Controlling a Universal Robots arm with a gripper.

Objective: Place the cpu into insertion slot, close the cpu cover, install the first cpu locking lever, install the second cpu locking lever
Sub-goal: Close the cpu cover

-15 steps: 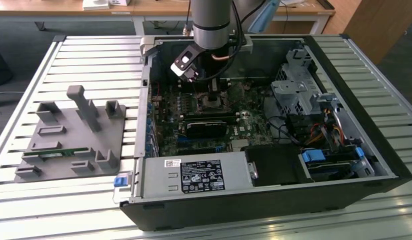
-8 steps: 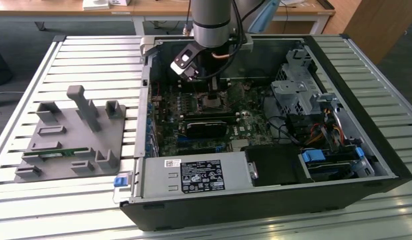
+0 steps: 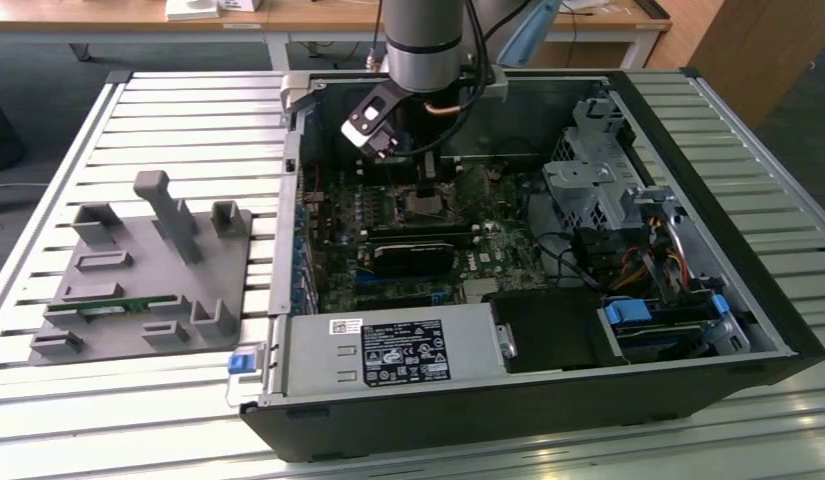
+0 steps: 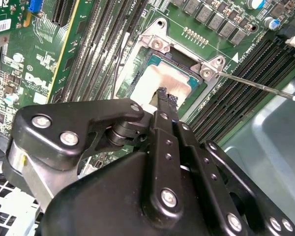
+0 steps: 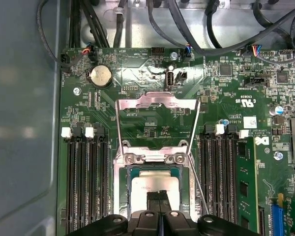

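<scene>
Your hand (image 4: pixel 166 97), fingers together and empty, points straight down at the cpu (image 5: pixel 147 183) seated in its slot (image 5: pixel 128 170), the cover (image 5: pixel 157 102) swung open beyond.

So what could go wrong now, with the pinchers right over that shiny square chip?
One: the gripper, fingers shut, sits right over the cpu in the insertion slot; pushing down or sliding could scratch or shift the chip. Two: the cpu cover stands open and a thin locking lever sticks out beside the slot; the arm might snag either when it moves.
</scene>
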